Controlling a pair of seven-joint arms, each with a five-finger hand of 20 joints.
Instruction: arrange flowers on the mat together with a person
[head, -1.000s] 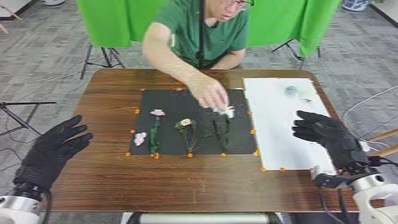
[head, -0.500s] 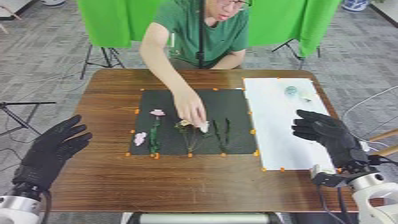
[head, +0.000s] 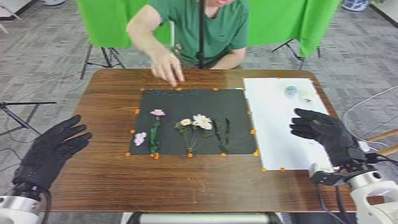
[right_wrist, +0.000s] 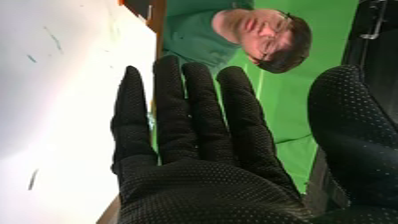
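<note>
next placing: best lowered flat from a light pinch, with nothing crushed and the person's hand (head: 166, 69) given room
white flower (head: 202, 121): laid on the black mat (head: 178, 102), beside the cream flower (head: 186, 122)
right hand (head: 317, 125): raised over the white sheet (head: 282, 137), opened wide, nothing grasped
left hand (head: 55, 142): raised, relaxed open, empty

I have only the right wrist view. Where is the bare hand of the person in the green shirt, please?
Observer: In the head view, the person's hand is near the far edge of the brown wooden table, beyond the black rectangular mat.
Operator: Thank you. And the large white flower, where does it lie?
Observer: On the black mat, directly to the right of the smaller cream-coloured flower; the white flower is left of the dark green stems.
</note>
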